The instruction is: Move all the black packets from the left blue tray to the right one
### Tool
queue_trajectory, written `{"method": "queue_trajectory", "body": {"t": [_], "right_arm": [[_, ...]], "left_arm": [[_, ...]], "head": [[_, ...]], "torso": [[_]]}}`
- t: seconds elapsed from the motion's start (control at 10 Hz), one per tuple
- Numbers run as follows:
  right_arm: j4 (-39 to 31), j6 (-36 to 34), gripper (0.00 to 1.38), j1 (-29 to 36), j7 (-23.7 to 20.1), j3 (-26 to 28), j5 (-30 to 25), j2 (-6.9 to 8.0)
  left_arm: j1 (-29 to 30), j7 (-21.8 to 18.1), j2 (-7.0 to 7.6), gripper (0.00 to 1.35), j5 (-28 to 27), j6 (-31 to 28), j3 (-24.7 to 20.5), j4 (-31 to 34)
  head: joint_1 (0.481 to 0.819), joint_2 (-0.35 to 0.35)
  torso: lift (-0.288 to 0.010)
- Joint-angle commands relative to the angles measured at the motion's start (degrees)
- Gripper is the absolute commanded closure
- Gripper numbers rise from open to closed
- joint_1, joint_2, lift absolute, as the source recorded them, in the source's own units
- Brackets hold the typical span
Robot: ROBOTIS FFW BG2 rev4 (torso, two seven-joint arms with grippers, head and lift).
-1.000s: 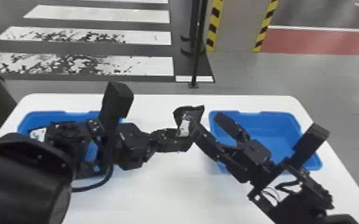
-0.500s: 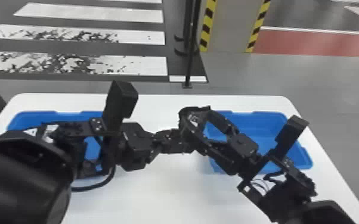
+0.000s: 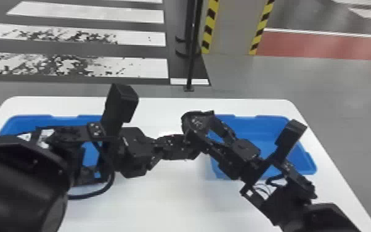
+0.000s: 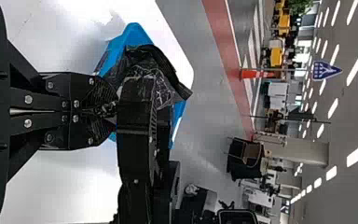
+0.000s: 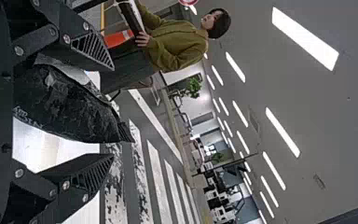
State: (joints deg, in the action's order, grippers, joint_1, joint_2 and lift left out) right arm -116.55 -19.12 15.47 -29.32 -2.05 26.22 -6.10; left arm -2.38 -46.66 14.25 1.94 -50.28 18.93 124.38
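Observation:
Over the space between the trays, my left gripper [image 3: 185, 145] is shut on a crumpled black packet [image 3: 197, 121]. In the left wrist view the fingertips of my left gripper [image 4: 111, 110] pinch one end of the black packet [image 4: 156, 70]. My right gripper [image 3: 205, 129] comes from the other side, open around the packet. The right wrist view has my right gripper [image 5: 109, 113] with its fingers wide apart and the packet [image 5: 65, 105] between them. The left blue tray [image 3: 18, 123] is partly hidden behind my left arm; the right blue tray [image 3: 306, 160] lies behind my right arm.
Both trays stand on a white table [image 3: 144, 203]. Beyond its far edge are a dark pole [image 3: 191, 61] and a striped pillar [image 3: 229, 27]. The two arms nearly meet above the table's middle.
My right gripper has come closer to the left gripper, its open fingers now around the packet. The head view has turned slightly right. My left gripper still holds the packet.

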Motion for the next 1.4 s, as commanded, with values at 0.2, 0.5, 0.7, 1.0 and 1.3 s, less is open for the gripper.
{"method": "queue_trajectory", "body": {"t": [0.2, 0.5, 0.7, 1.0, 1.3], "right_arm": [[0.0, 1.1, 1.29, 0.1, 0.1, 0.1, 0.9, 0.04], [0.0, 1.0, 1.28, 0.6, -0.9, 0.1, 1.5, -0.05], [-0.1, 1.0, 1.27, 0.1, -0.8, 1.9, 1.3, -0.05], [3.7, 1.0, 1.28, -3.4, -0.4, 8.0, -1.4, -0.05], [17.9, 1.8, 1.27, -10.1, 0.8, 12.9, -4.8, -1.19]], "left_arm": [[0.1, 0.0, -0.01, 1.21, 0.1, -0.1, -0.2, 0.0], [1.1, 1.4, -0.01, 1.08, 1.8, 0.2, -1.2, 0.0], [3.6, 2.7, -0.28, 0.29, 3.2, -0.6, -4.5, 0.0], [8.3, 2.9, -0.8, 0.13, 5.8, 1.6, -10.6, 0.3], [17.6, 5.5, -1.95, 0.13, 9.4, 7.2, -19.8, 6.9]], "head": [[0.695, -0.134], [0.695, -0.129], [0.695, -0.122], [0.695, -0.12], [0.695, -0.156]], "torso": [[-0.14], [-0.14], [-0.14], [-0.14], [-0.14]]}}
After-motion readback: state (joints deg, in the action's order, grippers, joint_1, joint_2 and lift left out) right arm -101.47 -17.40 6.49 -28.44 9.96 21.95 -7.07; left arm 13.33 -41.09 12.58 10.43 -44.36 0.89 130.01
